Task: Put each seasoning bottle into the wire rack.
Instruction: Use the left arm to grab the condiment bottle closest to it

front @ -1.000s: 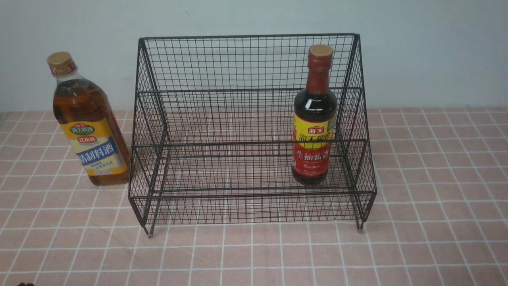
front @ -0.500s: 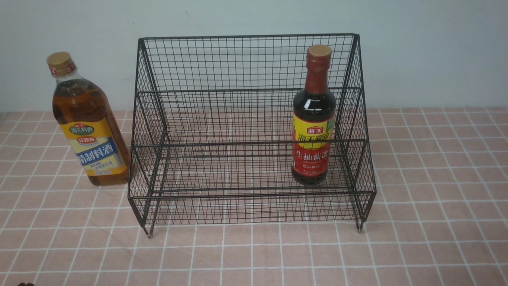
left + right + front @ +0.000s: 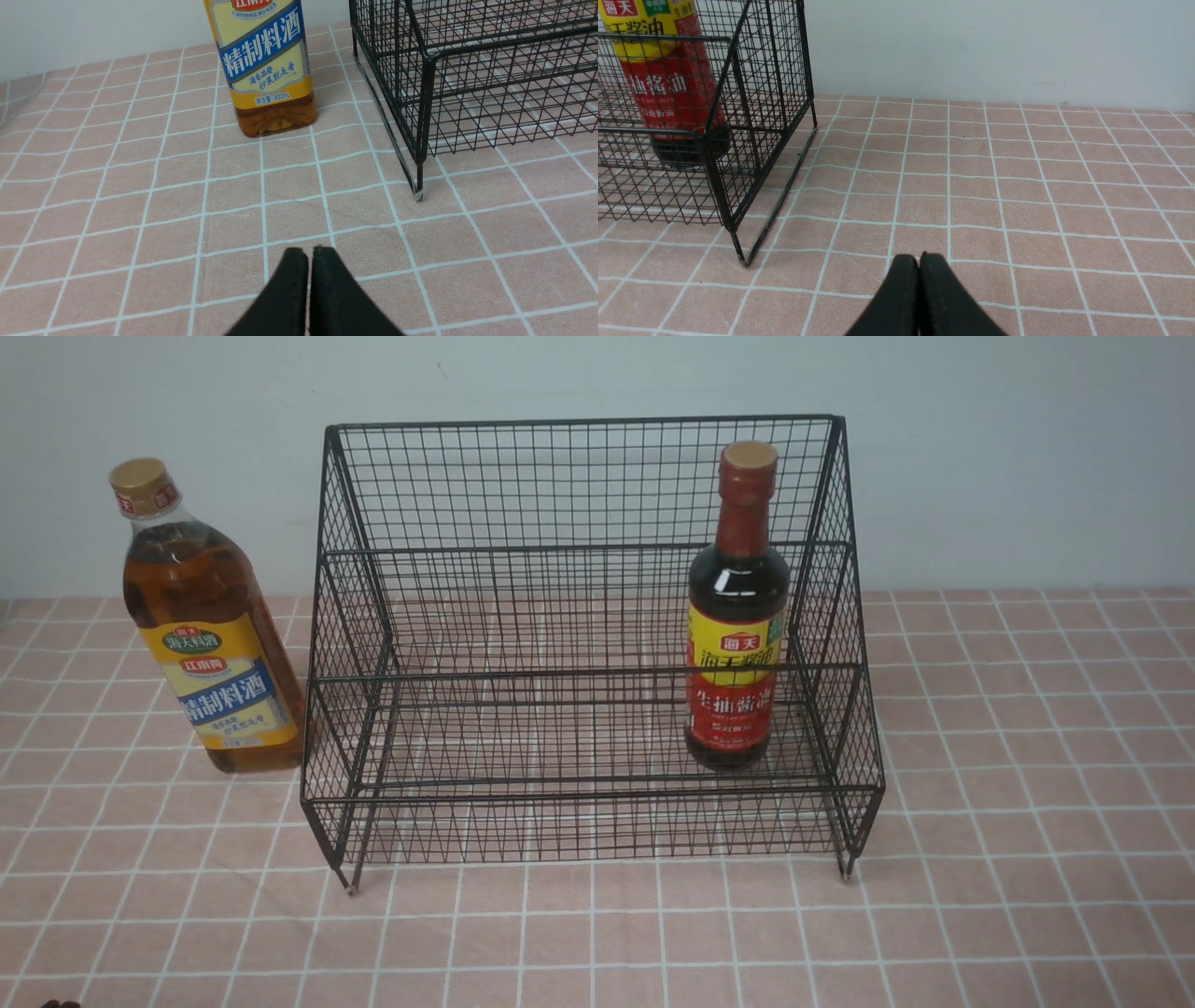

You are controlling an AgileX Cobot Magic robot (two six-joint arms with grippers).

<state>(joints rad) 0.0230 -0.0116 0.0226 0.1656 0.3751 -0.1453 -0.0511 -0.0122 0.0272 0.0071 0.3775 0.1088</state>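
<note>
Left gripper (image 3: 308,254): black tapered fingers pressed together, holding nothing, low over the cloth in front of the amber bottle and well apart from it.
Right gripper (image 3: 919,259): likewise pressed shut and empty, over bare cloth off the rack's right front foot.
Tablecloth (image 3: 597,933): soft pink fabric with a white grid and slight wrinkles; probably gives a little under a bottle's base.
Wire rack (image 3: 579,821): black thin-wire mesh, rigid, three steps, sloping sides, tall back, short feet.
Soy-sauce bottle (image 3: 738,644): dark, round and glossy, with a red neck and a yellow-red label; it stands upright inside the rack, apparently on the middle step, close to the right side wall.
Amber bottle (image 3: 210,644): clear, flat-sided body with a gold cap and a yellow-blue label; it stands on the cloth just outside the rack's left side wall.
Wall (image 3: 1008,457): plain pale surface behind everything.
Step in hand: one bottle appears placed, the amber one is left; neither arm is engaged.
Next move: the left gripper would likely need to spread wide, close around the smooth body or neck, then lift it over the side rim onto a free stretch of shelf.
</note>
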